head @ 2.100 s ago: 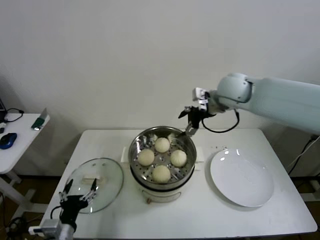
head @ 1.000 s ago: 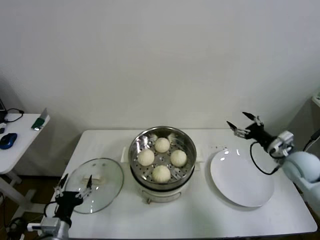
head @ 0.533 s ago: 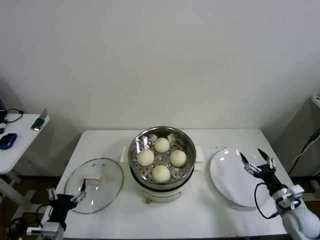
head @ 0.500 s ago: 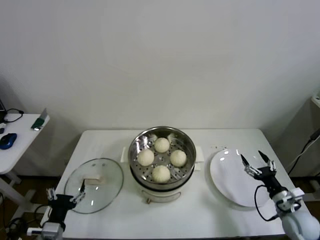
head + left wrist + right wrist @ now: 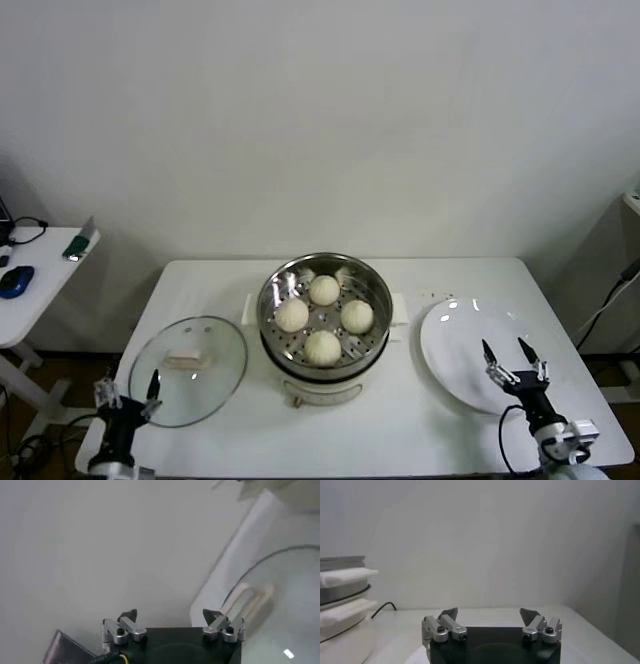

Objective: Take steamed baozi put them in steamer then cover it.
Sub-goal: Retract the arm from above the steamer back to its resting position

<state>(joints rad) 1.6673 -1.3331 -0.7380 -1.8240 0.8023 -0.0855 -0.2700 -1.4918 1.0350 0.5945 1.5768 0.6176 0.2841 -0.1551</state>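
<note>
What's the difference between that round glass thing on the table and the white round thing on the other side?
The glass lid is see-through with a metal rim; the white plate is solid and plain. The lid carries a cream handle at its centre; the plate has none. The lid lies on the robot's left of the steamer, the plate on its right. Both are round, lie flat on the table, and have an open gripper near their front edge: left gripper, right gripper.

Both grippers, left gripper (image 5: 172, 621) and right gripper (image 5: 491, 618), are showing black bodies, silver jaws with dark screws; a black cable is looping behind the right jaws.
</note>
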